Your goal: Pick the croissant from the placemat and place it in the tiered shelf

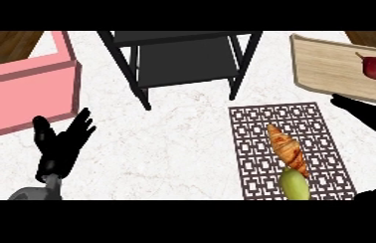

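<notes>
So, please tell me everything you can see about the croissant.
The croissant is golden brown with darker ridged bands, long and tapered at the ends. It lies flat on the patterned placemat, slanting from upper left to lower right. Its lower end meets a green fruit; nothing else touches it.

The tiered shelf (183, 58) stands at top centre, with a box (37, 85) at the upper left and a board (327, 67) at the upper right. At lower right lies the placemat (253, 137), with the croissant (288, 148) on it and a fruit (295, 185) just below the croissant. My left hand (62, 145) rests at lower left.
</notes>
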`<state>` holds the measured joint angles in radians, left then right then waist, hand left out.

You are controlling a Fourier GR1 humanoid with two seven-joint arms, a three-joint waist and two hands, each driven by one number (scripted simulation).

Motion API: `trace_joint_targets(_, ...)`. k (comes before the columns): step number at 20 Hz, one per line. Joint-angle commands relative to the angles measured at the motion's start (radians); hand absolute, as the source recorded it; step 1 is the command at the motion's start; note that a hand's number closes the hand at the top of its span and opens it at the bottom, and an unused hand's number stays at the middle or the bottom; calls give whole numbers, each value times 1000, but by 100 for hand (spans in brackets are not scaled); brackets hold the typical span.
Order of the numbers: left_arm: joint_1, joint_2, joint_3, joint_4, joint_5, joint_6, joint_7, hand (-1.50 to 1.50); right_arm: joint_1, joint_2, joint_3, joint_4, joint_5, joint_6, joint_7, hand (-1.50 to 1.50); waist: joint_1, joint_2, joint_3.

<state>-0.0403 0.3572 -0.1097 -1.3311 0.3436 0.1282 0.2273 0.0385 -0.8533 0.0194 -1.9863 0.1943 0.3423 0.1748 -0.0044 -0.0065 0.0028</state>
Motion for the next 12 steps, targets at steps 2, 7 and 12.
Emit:
trace_joint_targets(2, -8, -25, -7, 20, -30, 14, -9, 0, 22, 125, 159, -153, 229, -118, 236, -150, 0, 5, -4)
trace_joint_targets(7, 1, -41, -10, -8, -42, -3, 11, 0, -147, 218, 288, -54, 328, -28, 426, -150, 14, 7, -3)
trace_joint_targets(12, -24, -66, 10, 39, -65, 4, -8, 0, -156, 271, 360, 4, 433, 23, 472, -150, 8, 7, -3)
